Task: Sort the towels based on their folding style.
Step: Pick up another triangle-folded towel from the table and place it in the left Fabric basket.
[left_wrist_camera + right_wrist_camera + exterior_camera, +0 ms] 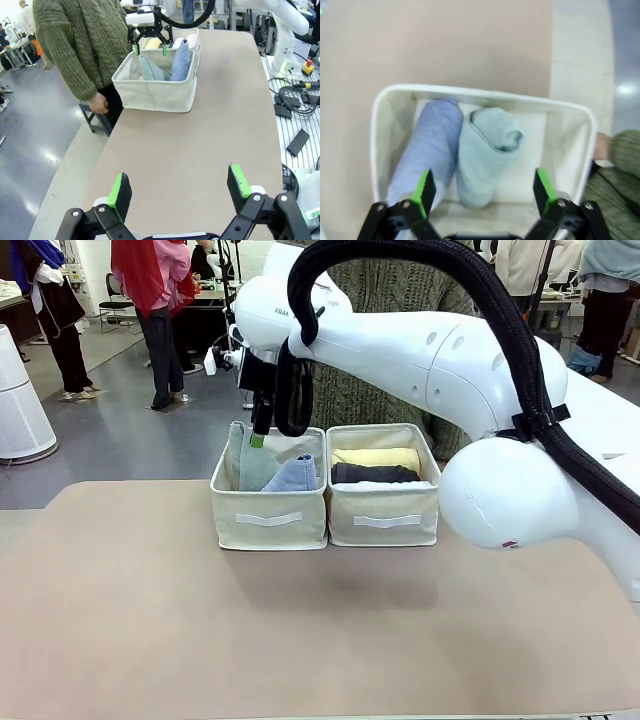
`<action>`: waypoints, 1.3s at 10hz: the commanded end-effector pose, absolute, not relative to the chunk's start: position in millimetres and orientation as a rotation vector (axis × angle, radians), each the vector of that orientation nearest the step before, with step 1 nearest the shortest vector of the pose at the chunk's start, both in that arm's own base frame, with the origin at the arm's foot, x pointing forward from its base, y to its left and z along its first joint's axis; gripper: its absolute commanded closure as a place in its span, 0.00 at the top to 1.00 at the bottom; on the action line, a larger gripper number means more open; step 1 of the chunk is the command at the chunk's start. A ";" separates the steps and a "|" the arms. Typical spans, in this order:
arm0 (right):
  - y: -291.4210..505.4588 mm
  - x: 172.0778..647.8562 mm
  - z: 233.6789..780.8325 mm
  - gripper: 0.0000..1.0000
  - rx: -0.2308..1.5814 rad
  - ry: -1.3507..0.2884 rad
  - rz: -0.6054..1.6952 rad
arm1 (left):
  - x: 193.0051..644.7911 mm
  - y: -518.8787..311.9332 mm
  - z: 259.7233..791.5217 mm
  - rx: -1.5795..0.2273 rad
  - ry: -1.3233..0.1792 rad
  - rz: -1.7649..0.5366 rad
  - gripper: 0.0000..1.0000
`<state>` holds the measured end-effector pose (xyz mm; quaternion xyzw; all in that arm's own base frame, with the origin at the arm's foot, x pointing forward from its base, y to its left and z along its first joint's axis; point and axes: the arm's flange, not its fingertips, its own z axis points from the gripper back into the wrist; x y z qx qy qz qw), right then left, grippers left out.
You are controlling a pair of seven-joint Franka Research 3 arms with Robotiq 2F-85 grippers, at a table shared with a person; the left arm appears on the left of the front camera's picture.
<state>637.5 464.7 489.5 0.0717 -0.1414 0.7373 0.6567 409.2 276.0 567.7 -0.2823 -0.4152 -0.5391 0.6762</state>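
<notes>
Towels sit sorted in two cream bins side by side at mid-bench, near the person's edge. Left bin holds the two cone-shaped towels: pale grey-blue cone standing beside lavender-blue cone, the two touching along their sides. Right bin holds log rolls stacked close together: yellow roll toward the far wall, dark grey roll just in front of it, and a white edge below that is probably another roll, though too little shows to be sure. Right gripper hangs over the left bin, reaching across from the right side, jaws spread wide and holding nothing; in the right wrist view the green pads hang above the cones, apart from them, pale grey-blue cone between the fingers and lavender-blue cone running beneath the left pad. Left gripper hovers over bare bench, well apart from the bins, jaws wide and empty. Person in a green knit sweater stands at the far edge, one hand hanging by the bench side near the left bin.
</notes>
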 end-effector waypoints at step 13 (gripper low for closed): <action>261.9 439.6 577.1 1.00 -0.077 -0.259 1.124 | 406.2 275.5 567.8 -0.627 -0.928 -1.217 1.00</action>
